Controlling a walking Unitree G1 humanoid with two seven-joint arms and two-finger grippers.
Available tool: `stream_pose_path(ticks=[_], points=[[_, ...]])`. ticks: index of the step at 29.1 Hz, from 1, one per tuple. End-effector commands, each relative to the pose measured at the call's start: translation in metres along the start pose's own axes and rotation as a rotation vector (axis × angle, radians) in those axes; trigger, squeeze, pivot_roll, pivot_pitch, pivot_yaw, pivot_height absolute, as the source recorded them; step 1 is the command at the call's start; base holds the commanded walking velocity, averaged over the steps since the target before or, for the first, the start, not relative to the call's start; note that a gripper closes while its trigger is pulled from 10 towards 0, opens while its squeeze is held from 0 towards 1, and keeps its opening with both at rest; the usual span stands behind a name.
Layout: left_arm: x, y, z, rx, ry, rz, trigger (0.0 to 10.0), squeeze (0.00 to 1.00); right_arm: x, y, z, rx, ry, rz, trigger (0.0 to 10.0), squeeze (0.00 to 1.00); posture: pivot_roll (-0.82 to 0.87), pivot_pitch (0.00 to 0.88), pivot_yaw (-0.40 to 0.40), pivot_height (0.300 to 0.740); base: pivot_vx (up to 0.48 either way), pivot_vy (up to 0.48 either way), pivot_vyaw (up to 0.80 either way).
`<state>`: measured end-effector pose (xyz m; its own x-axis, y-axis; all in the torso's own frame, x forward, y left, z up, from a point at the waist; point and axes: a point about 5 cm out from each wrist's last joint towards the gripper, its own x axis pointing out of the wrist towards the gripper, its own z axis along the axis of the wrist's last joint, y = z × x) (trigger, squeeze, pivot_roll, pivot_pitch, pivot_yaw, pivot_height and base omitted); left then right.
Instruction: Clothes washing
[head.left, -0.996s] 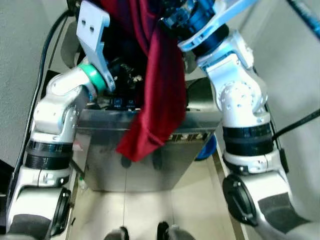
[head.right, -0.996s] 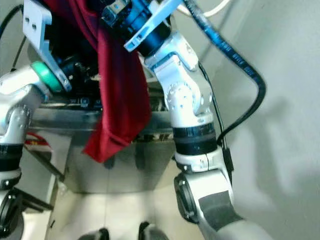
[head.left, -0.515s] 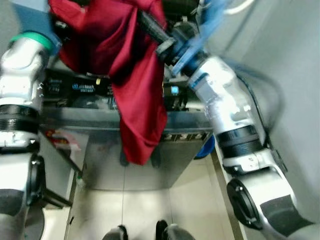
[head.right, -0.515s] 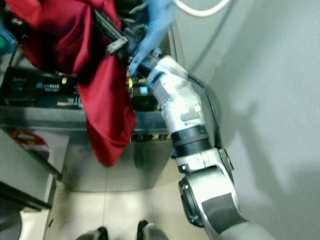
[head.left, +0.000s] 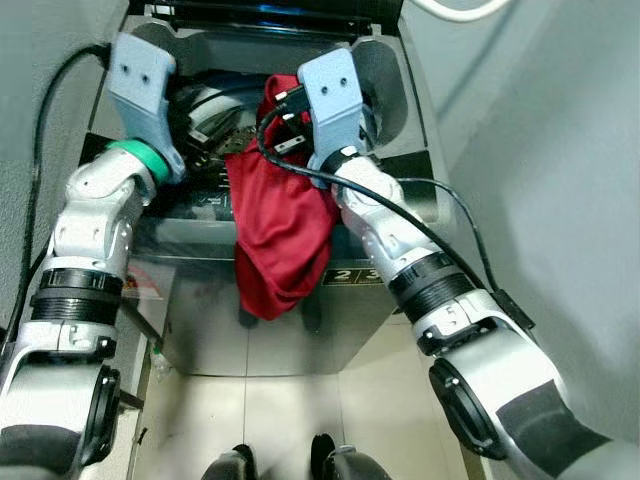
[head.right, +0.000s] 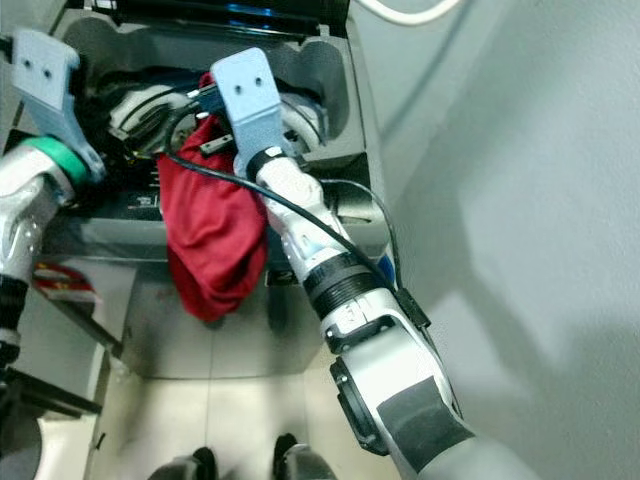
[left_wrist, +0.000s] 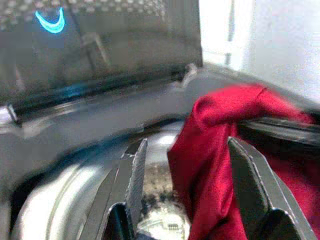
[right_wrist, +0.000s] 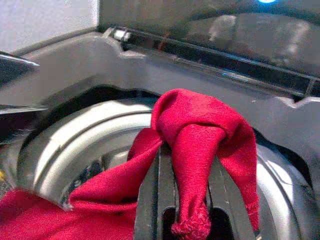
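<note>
Red garment (head.left: 283, 228) pinched in the right claw (right_wrist: 188, 175) over the washer drum (right_wrist: 75, 145), left claw (left_wrist: 185, 180) spread beside it.

Digits "2 3" on washer front panel (head.left: 345, 276); rest unreadable.

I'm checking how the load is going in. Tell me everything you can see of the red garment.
The red garment is soft cloth, crumpled and folded. Its top is bunched between the shut fingers of the right gripper above the washing machine's open drum, beside the open left gripper. The rest drapes over the front rim and hangs down the machine's front.
</note>
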<state>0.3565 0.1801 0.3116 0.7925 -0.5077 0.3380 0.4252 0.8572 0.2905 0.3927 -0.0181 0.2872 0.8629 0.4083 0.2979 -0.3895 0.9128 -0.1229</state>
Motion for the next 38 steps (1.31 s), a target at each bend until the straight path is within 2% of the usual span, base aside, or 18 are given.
stream_pose_path(ticks=[1,3,4,6,11,12,15,17,18,20,21,23,25,28,31,32,34,38], points=[[0.0,-0.009,0.002,-0.002,-0.004,-0.05,10.0,0.0,0.002,0.0,0.008,0.029,-0.04,-0.009,10.0,0.0,0.07,0.132,-0.042,0.74,0.0,0.0,0.0],[0.0,-0.009,0.002,-0.002,-0.004,-0.05,10.0,0.0,0.002,0.0,0.008,0.029,-0.04,-0.009,10.0,0.0,0.07,0.132,-0.042,0.74,0.0,0.0,0.0],[-0.003,-0.02,0.006,0.032,-0.026,-0.063,10.0,0.0,0.003,-0.003,0.011,0.06,-0.075,-0.035,10.0,1.0,0.07,0.131,-0.04,0.74,0.0,0.0,0.0],[-0.007,-0.028,0.008,0.072,-0.048,-0.036,10.0,0.0,0.003,-0.009,0.016,0.08,-0.121,-0.066,10.0,1.0,0.07,0.131,-0.039,0.74,0.0,0.0,0.0],[-0.009,-0.032,0.011,0.099,-0.066,-0.008,10.0,0.0,0.002,-0.013,0.02,0.092,-0.154,-0.091,10.0,1.0,0.07,0.131,-0.039,0.74,0.0,0.0,0.0],[-0.011,-0.034,0.013,0.113,-0.075,0.007,10.0,0.0,0.001,-0.018,0.026,0.093,-0.192,-0.081,10.0,0.0,0.07,0.132,-0.036,0.74,0.0,0.0,0.0],[-0.014,-0.034,0.016,0.115,-0.078,0.007,10.0,0.0,0.0,-0.021,0.031,0.078,-0.216,-0.039,10.0,0.0,0.07,0.133,-0.033,0.74,0.0,0.0,0.0],[-0.018,-0.035,0.019,0.111,-0.074,-0.009,10.0,0.0,-0.004,-0.023,0.036,0.024,-0.233,0.101,10.0,0.0,0.07,0.137,-0.032,0.74,0.0,0.0,0.0],[-0.018,-0.035,0.019,0.111,-0.074,-0.009,10.0,0.0,-0.004,-0.023,0.036,0.024,-0.233,0.101,10.0,0.0,0.07,0.137,-0.032,0.74,0.0,0.0,0.0],[-0.028,-0.045,0.024,0.101,-0.05,-0.094,10.0,0.0,-0.02,-0.023,0.033,-0.097,-0.229,0.326,10.0,0.0,0.06,0.145,-0.034,0.74,0.0,0.0,0.0],[-0.028,-0.045,0.024,0.101,-0.05,-0.094,10.0,0.0,-0.02,-0.023,0.033,-0.097,-0.229,0.326,10.0,0.0,0.06,0.145,-0.034,0.74,0.0,0.0,0.0],[-0.039,-0.053,0.029,0.092,-0.024,-0.161,10.0,0.0,-0.036,-0.028,0.024,-0.184,-0.203,0.464,10.0,0.0,0.06,0.145,-0.034,0.74,0.0,0.0,0.0],[-0.039,-0.053,0.029,0.092,-0.024,-0.161,10.0,0.0,-0.036,-0.028,0.024,-0.184,-0.203,0.464,10.0,0.0,0.06,0.145,-0.034,0.74,0.0,0.0,0.0],[-0.048,-0.056,0.031,0.095,-0.008,-0.133,10.0,0.0,-0.054,-0.035,0.012,-0.215,-0.148,0.585,10.0,0.0,0.06,0.153,-0.034,0.74,0.0,0.0,0.0],[-0.05,-0.055,0.032,0.097,-0.01,-0.109,10.0,0.0,-0.058,-0.036,0.006,-0.225,-0.124,0.618,10.0,0.0,0.06,0.154,-0.035,0.74,0.0,0.0,0.0],[-0.051,-0.052,0.035,0.093,-0.021,-0.063,10.0,0.0,-0.063,-0.034,-0.005,-0.239,-0.085,0.642,10.0,0.0,0.06,0.156,-0.037,0.74,0.0,0.0,0.0],[-0.05,-0.051,0.038,0.09,-0.032,-0.053,10.0,0.0,-0.063,-0.032,-0.01,-0.239,-0.07,0.64,10.0,0.0,0.06,0.155,-0.038,0.74,0.0,0.0,0.0],[-0.049,-0.056,0.046,0.089,-0.046,-0.084,10.0,0.0,-0.064,-0.023,-0.02,-0.209,-0.038,0.652,10.0,0.0,0.06,0.154,-0.038,0.74,0.0,0.0,0.0]])
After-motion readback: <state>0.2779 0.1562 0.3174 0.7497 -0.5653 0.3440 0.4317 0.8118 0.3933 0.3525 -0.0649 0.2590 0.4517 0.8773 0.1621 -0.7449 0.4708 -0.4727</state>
